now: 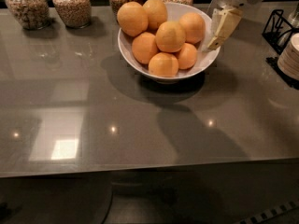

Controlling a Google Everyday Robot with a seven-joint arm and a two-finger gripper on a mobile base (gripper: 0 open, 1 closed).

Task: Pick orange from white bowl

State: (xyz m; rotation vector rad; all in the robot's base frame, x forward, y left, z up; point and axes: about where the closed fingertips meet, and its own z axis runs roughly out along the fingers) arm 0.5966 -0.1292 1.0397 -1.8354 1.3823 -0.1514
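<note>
Gripper [216, 41], empty, whether open or closed untellable, hovers over the white bowl's [202, 64] rim; your nearest orange [192, 27] lies just left of it.

No legible text anywhere; hand [215, 42] at rim of white bowl [125, 50]

The grey desk [140, 139] is reflecting lights [64, 149] near its front-left corner. The pincer [215, 43] is hovering toward its far-right corner.

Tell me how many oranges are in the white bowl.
7 round oranges in the glossy white ceramic bowl: two back left, one back right, one top centre, three along the front. Others may hide beneath. The hand hangs by the right rim.
</note>
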